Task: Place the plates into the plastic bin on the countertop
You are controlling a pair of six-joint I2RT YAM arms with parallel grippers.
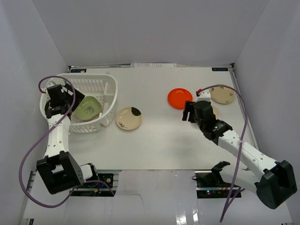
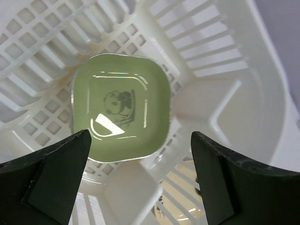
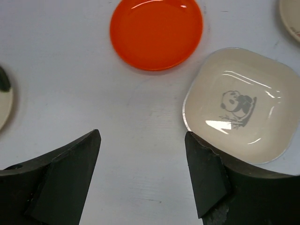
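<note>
The white slotted plastic bin (image 1: 108, 91) stands at the left of the countertop. A green rounded-square plate (image 1: 88, 108) with a panda print lies inside it, and shows in the left wrist view (image 2: 122, 108). My left gripper (image 1: 72, 104) hangs open and empty over the bin (image 2: 220, 56), above the green plate's near edge. My right gripper (image 1: 187, 111) is open and empty above the bare countertop. An orange-red round plate (image 3: 156, 32) lies ahead of it, and a cream rounded-square panda plate (image 3: 241, 105) lies by its right finger.
A cream round plate with a dark print (image 1: 128, 118) lies just right of the bin. Another cream round plate (image 1: 222, 94) lies at the far right, near the wall. The orange-red plate (image 1: 180, 98) is mid-right. White walls enclose the table.
</note>
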